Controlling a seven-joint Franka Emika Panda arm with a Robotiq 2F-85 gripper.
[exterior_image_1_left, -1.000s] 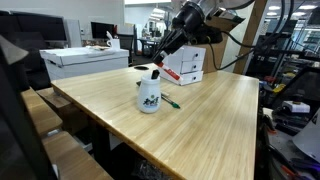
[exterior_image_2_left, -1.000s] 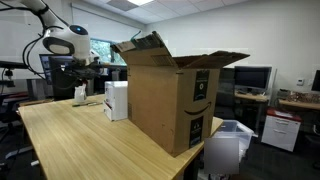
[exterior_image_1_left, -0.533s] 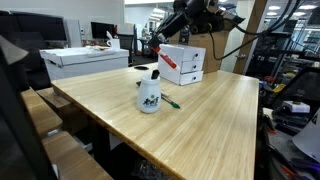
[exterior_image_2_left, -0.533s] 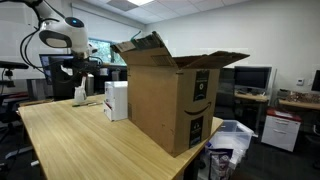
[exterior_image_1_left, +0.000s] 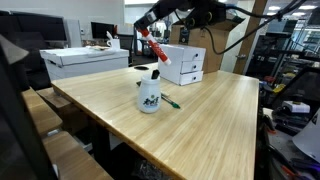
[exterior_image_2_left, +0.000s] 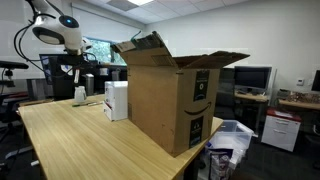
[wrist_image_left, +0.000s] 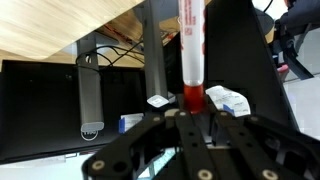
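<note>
Raised since earlier, the end effector (wrist_image_left: 192, 108) grips a red-and-white marker (wrist_image_left: 192, 45), top cut off in wrist view.

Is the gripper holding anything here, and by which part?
Yes: the gripper is shut on a marker, clamped at its red end; the rest sticks out free.

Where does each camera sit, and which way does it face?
Exterior view: off a table corner, looking across the wooden table at a white bottle; arm and hand show above.
Exterior view: roughly opposite end, facing the open cardboard box; arm upper left.
Wrist view: on the wrist, looking along the hand gripping a red-white marker.
Shared: both exterior views show table and arm.
</note>
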